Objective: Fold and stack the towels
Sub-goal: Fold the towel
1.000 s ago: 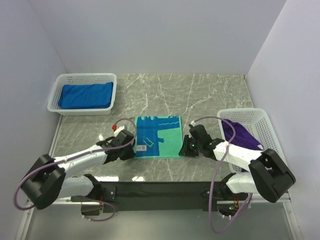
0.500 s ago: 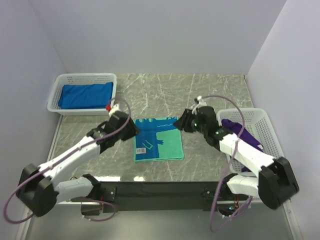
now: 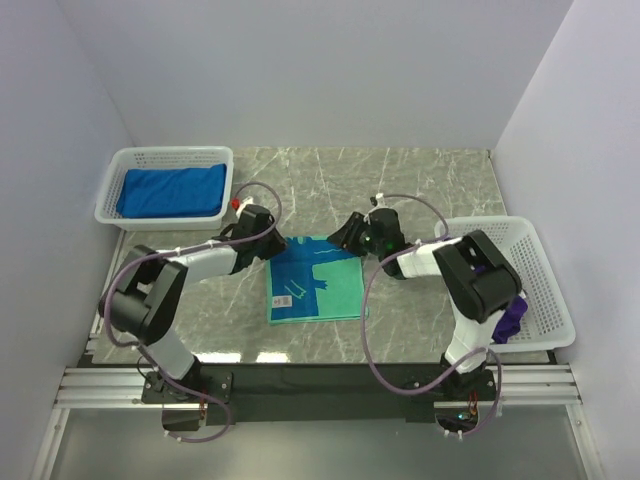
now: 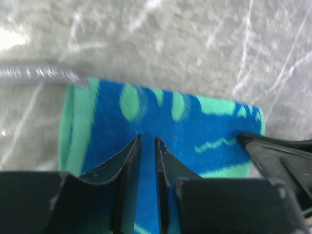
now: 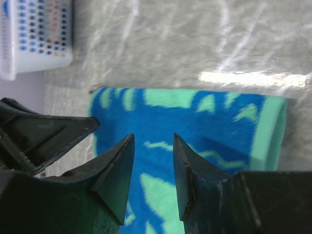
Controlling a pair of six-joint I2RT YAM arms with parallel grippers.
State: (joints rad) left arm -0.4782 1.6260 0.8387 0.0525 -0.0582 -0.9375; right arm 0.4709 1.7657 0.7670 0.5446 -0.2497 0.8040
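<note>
The teal-and-blue patterned towel (image 3: 315,285) lies folded flat on the marble table in front of the arms. My left gripper (image 3: 272,242) is low over its far left corner. In the left wrist view (image 4: 147,140) its jaws stand a narrow gap apart with only flat towel (image 4: 195,122) showing between them. My right gripper (image 3: 350,233) is over the far right corner, open and empty above the towel (image 5: 195,114) in the right wrist view (image 5: 153,137). A royal blue towel (image 3: 170,190) lies in the left basket. A purple towel (image 3: 512,318) shows in the right basket, mostly hidden by my right arm.
A white mesh basket (image 3: 165,153) stands at the far left and also shows in the right wrist view (image 5: 34,34). A second white mesh basket (image 3: 545,270) stands at the right. White walls close in the table at the back and sides.
Both grippers have moved from the towel's near sides up to its far edge. The towel's top face shows the same pattern as before.
</note>
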